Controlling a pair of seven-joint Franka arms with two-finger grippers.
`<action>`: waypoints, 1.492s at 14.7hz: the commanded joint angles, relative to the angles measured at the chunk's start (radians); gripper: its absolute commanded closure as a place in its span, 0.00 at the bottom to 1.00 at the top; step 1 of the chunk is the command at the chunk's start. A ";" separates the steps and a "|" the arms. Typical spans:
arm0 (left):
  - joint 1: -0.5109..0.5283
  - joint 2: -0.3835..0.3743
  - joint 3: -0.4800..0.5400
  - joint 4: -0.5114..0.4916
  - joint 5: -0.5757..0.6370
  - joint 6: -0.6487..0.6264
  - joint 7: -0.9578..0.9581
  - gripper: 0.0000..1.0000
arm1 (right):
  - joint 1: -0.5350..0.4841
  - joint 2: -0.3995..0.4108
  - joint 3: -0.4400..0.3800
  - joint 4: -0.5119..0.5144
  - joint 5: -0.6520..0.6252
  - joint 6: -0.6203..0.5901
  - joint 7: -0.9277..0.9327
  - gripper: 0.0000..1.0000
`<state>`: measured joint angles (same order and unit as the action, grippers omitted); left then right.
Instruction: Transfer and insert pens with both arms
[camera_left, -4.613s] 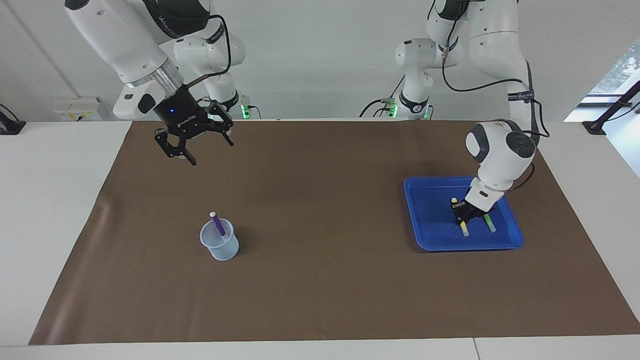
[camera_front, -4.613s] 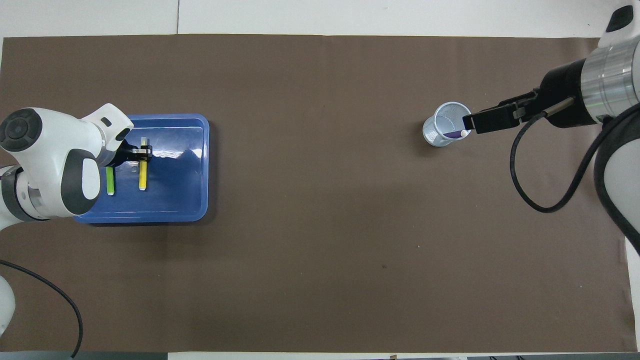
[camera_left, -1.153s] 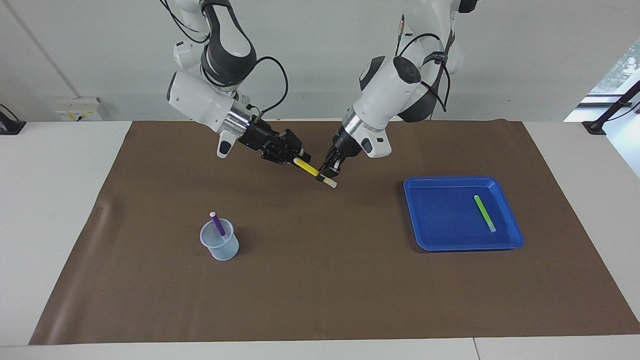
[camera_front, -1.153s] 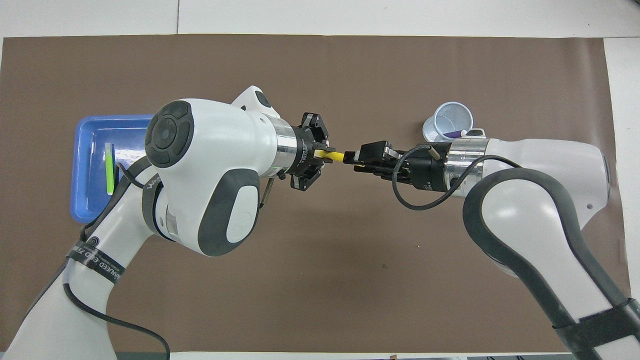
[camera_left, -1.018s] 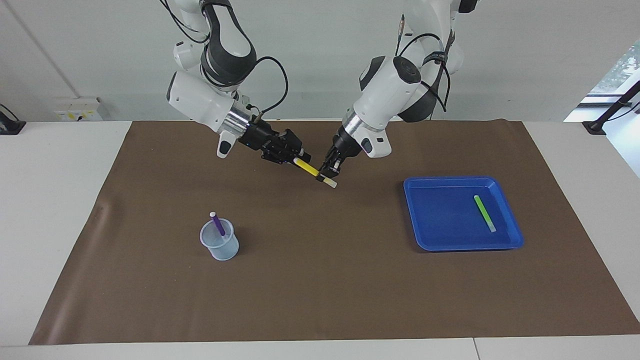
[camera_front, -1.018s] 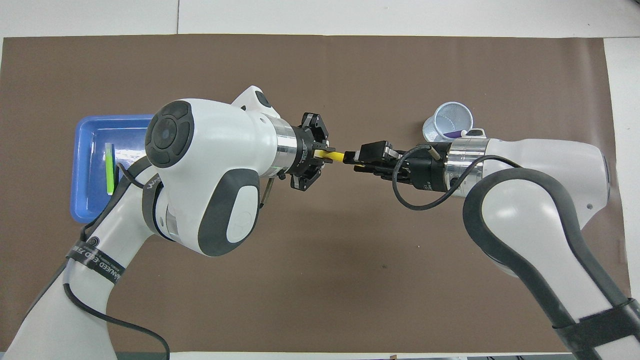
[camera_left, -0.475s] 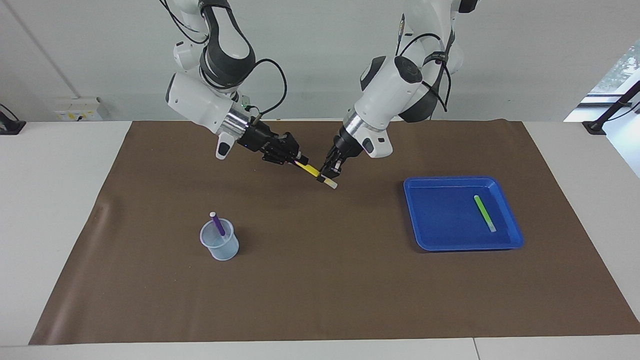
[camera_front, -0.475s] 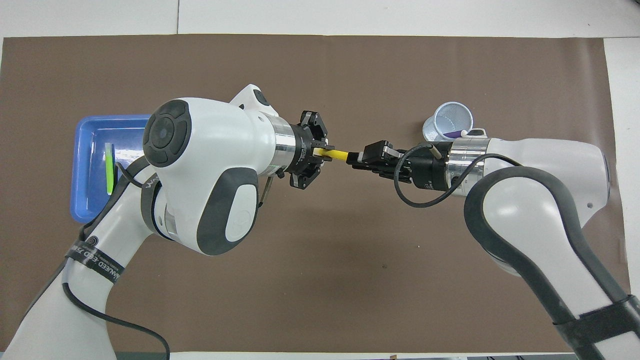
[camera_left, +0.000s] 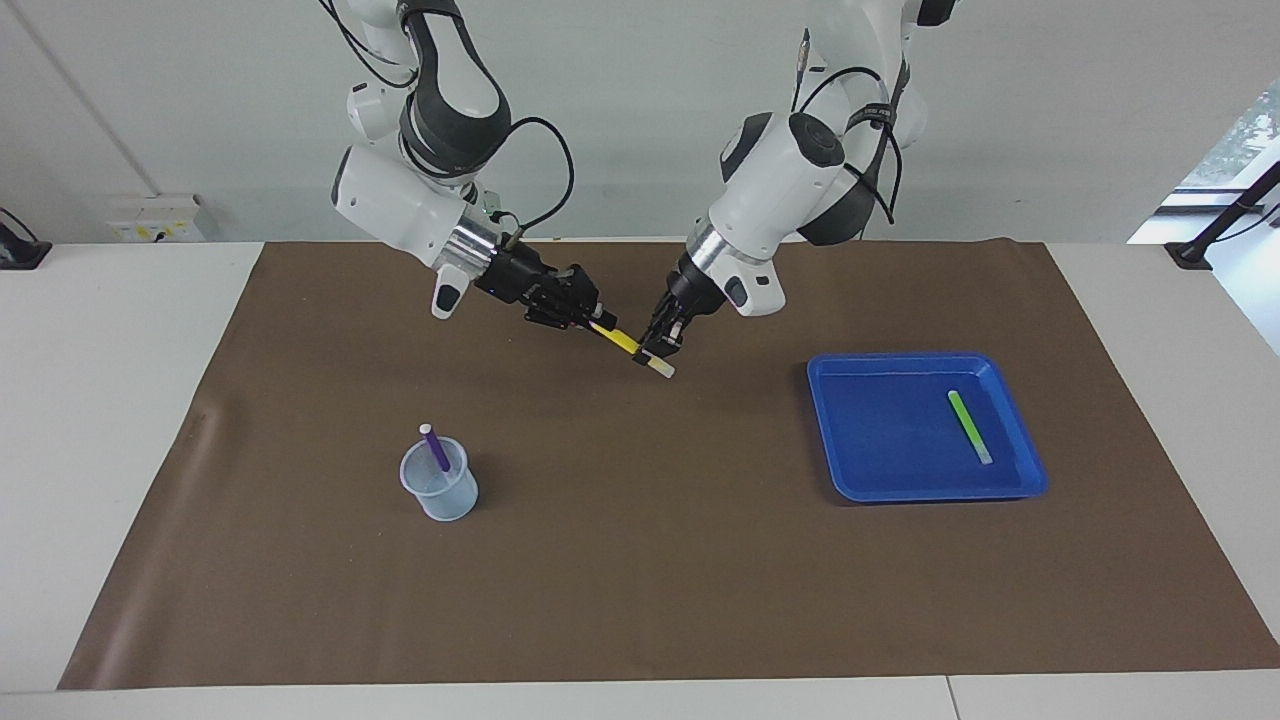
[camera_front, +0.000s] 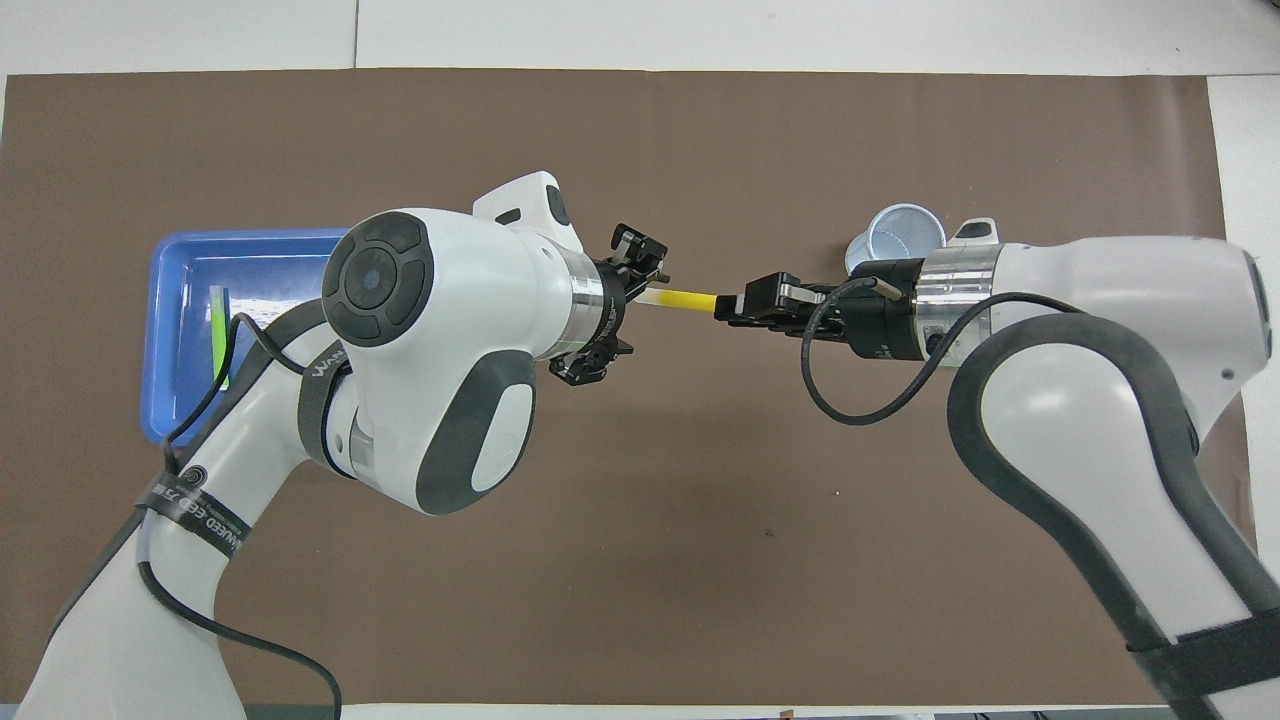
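slim yellow pen (camera_left: 624, 343) held aloft between both: right gripper (camera_left: 592, 322) clamped on one end, left gripper (camera_left: 658, 352) at pale end, grip unclear. smooth brown mat (camera_left: 640, 560) beneath.

A robotics lab: two white arms (camera_left: 770, 190) at a paper-covered table (camera_left: 640, 600), bare white wall.

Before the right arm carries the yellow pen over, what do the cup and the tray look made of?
The cup looks like fine white metal mesh: the purple pen shows through its wall. The blue tray looks like glossy moulded plastic, with sheen on its floor and rounded rims. Neither material is certain.
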<state>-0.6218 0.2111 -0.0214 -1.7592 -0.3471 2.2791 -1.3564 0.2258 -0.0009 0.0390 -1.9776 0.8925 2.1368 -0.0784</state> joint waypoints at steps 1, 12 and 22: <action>0.026 -0.022 0.014 -0.068 0.014 -0.004 0.214 0.00 | -0.078 0.131 0.002 0.312 -0.314 -0.247 -0.012 1.00; 0.414 -0.114 0.015 -0.304 0.138 -0.006 1.210 0.00 | -0.141 0.225 0.001 0.421 -0.859 -0.244 -0.302 1.00; 0.686 -0.021 0.014 -0.329 0.353 0.094 1.565 0.00 | -0.180 0.251 0.002 0.324 -0.857 -0.144 -0.339 1.00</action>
<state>0.0364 0.1613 0.0050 -2.0733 -0.0424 2.3145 0.1945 0.0660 0.2491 0.0309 -1.6395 0.0509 1.9755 -0.3972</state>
